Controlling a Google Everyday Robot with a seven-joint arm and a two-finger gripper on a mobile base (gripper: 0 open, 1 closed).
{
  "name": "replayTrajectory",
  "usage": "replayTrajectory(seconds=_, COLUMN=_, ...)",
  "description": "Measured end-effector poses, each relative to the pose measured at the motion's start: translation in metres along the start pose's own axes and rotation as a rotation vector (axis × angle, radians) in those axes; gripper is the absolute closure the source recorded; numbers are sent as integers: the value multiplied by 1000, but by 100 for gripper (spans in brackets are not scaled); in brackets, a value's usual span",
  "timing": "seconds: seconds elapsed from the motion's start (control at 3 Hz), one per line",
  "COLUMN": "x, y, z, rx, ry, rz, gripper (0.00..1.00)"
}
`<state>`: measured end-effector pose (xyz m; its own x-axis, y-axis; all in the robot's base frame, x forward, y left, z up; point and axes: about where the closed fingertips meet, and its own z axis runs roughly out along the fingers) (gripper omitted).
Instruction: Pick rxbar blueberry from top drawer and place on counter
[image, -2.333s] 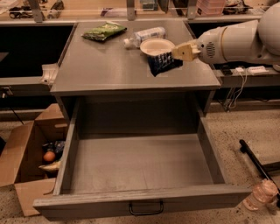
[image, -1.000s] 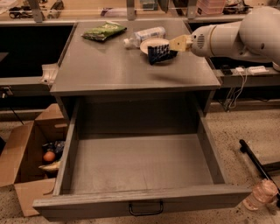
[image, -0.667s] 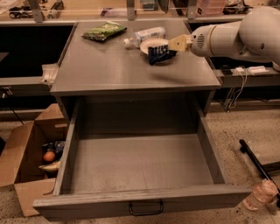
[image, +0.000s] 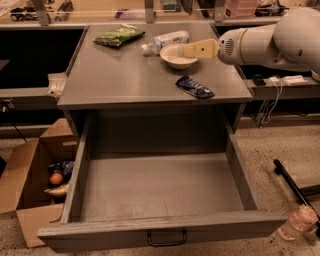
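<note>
Fingers (image: 202, 48) of gripper (image: 186, 50) parted, holding nothing; upper right of frame, over white bowl (image: 175, 57). On worktop (image: 120, 75), right of centre near front edge, rxbar blueberry (image: 194, 86) lies flat. Below, top drawer (image: 160, 232) stands open. Bar probably light, thin, with slippery crinkly wrapper; judge best pinch across narrow width, mid-length. Wrapper lettering unreadable; arm cut off at right edge.

readable text: none.
rxbar blueberry (image: 195, 87): pale marks on its dark wrapper, not legible; it lies by the right front corner of the counter (image: 125, 75).
green bag (image: 119, 35): print not legible; far left corner.
gripper (image: 199, 49): no legible marking; above the white bowl (image: 176, 56) near the far right edge.
</note>
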<state>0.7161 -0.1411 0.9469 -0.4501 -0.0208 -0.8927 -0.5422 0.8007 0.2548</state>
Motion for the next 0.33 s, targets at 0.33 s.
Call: replayTrajectory(seconds=0.33, x=0, y=0, z=0, rx=0, ry=0, rz=0, gripper=0)
